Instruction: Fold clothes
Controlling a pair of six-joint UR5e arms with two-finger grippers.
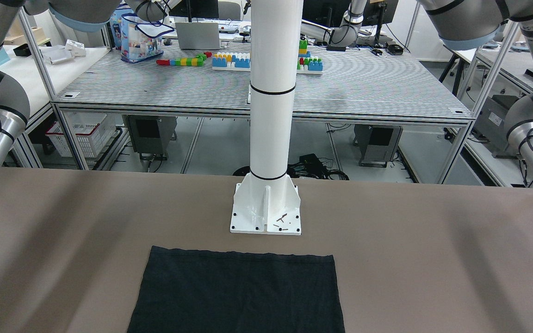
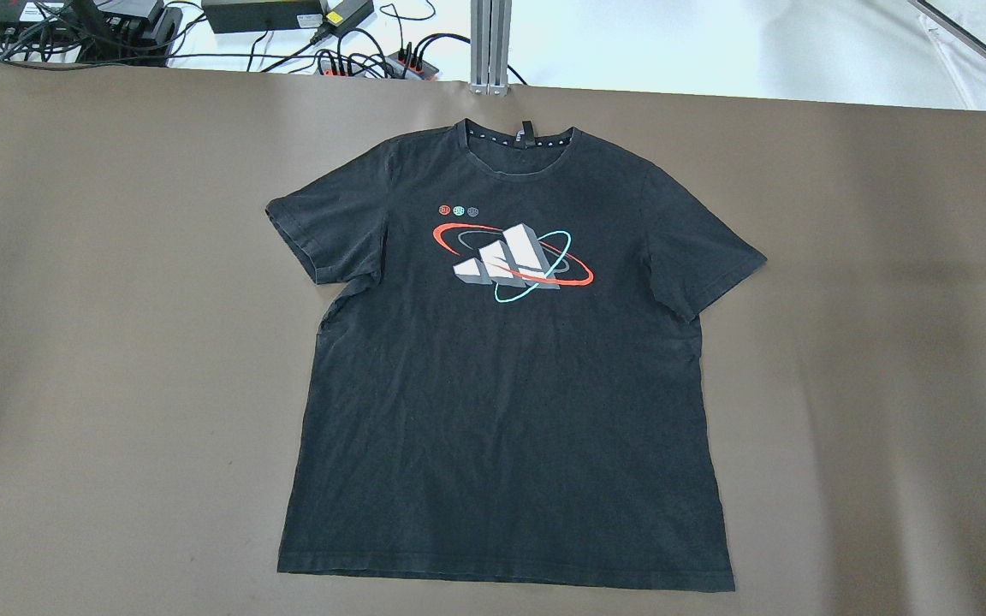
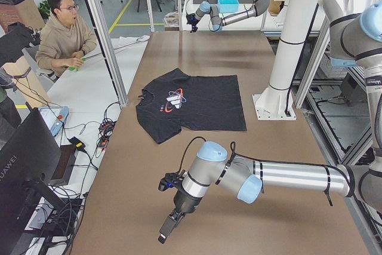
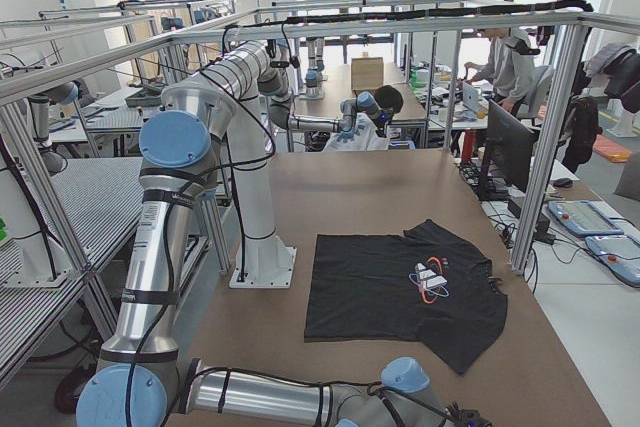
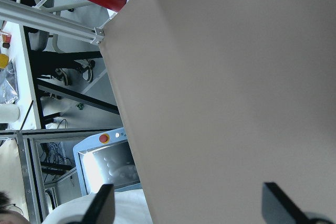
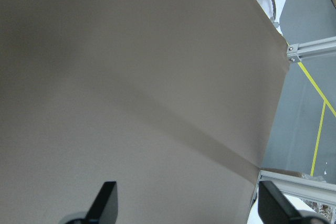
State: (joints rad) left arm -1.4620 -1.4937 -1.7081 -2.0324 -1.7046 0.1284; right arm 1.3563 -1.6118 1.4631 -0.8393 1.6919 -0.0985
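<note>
Since neither pincer has cloth between its fingers, I judge the fold not yet begun.

T-shirt (image 2: 506, 368): lies flat and spread out, print (image 2: 510, 257) up, mid-frame in the overhead view on the brown bench (image 2: 116, 342). Collar (image 2: 523, 141) is toward the top of frame, hem (image 2: 501, 577) toward the bottom.

Left pincer (image 5: 189, 208): fingers wide apart, nothing held, bare bench beneath. Right pincer (image 6: 189, 205): likewise spread and empty over bare bench.

Step in hand, my reading: the approach for a first grasp. To do it well, bring both pincers to one long side of the shirt, one near the collar end and one near the hem end. Pinch only the edge, lift evenly, and keep the cloth taut between them so the crease runs straight.

Views compared:
- Overhead gives the whole garment but no arm.
- Front-facing catches only the hem end, bottom centre, below the white column (image 1: 271, 115).
- Left side view alone shows the left arm (image 3: 280, 177) low in the lower frame, well apart from the shirt.
- Wrist views alone settle the finger spread, and no fabric appears in either.
</note>
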